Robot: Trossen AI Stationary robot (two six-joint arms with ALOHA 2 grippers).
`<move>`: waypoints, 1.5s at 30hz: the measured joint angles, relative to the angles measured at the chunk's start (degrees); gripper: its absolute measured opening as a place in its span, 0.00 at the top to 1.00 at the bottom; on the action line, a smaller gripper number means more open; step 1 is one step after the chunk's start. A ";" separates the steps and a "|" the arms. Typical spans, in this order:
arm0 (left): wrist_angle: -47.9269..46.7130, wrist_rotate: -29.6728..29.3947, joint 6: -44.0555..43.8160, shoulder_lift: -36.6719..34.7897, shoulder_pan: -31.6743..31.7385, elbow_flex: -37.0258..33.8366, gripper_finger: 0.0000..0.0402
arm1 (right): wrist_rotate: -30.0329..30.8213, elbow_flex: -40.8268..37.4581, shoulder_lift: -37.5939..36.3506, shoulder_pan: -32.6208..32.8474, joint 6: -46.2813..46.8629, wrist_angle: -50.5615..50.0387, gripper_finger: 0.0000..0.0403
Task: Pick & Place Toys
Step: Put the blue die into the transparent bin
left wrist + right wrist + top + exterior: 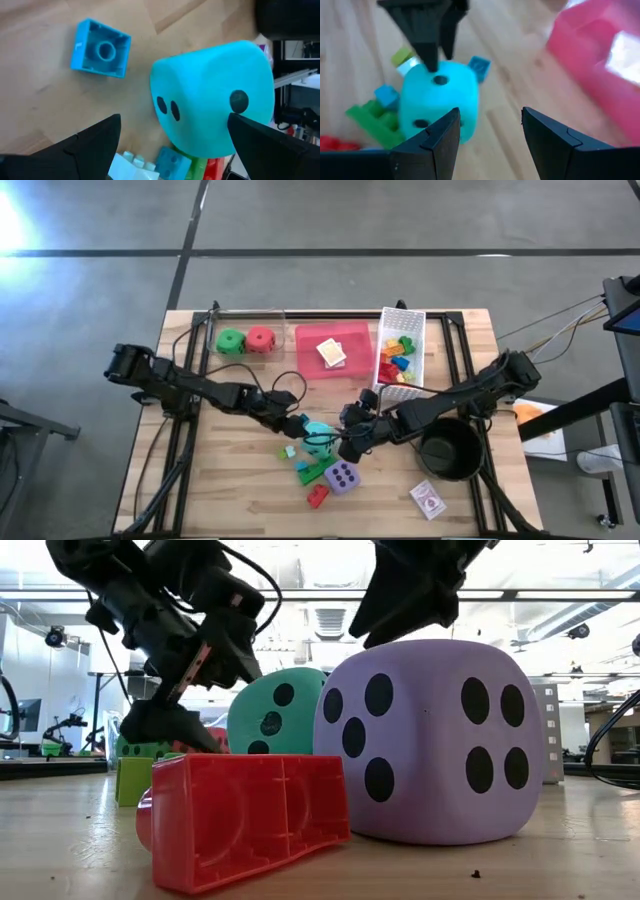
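The teal die [215,100] rests on the table's middle [318,434]. My left gripper [174,117] is open, tilted down, with a finger on each side of it. One finger [95,145] stands clear of the die. My right gripper [490,112] hovers open and empty just right of the die [352,442]. The purple die [342,477] sits nearer the front, beside a red brick [317,496] and green bricks [313,470]. A blue brick [101,48] lies loose by the teal die. The green die [231,342] and red die [261,340] sit far left. My left gripper comes at the teal die slanting down from the table's left. One fingertip [240,125] stands right at the die's edge beside a black pip [239,101]. I cannot tell whether it touches. The die sits on the table.
A pink tray [350,338] with a card pack stands at the back, and a white mesh basket [412,318] of bricks to its right. A black pot [450,452] stands right of my right gripper. Another card pack [428,500] lies front right.
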 joint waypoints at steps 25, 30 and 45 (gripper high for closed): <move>7.61 -1.55 -2.69 2.60 -0.04 0.02 0.09 | -3.04 -1.11 9.73 0.44 -2.95 11.74 0.49; 13.27 1.11 -2.84 6.12 -0.11 0.09 0.09 | -3.33 -1.41 9.91 0.57 -3.01 11.98 0.49; 20.73 4.52 -1.25 10.36 -0.93 0.07 0.20 | -4.81 -2.49 10.51 0.61 -2.79 13.55 0.49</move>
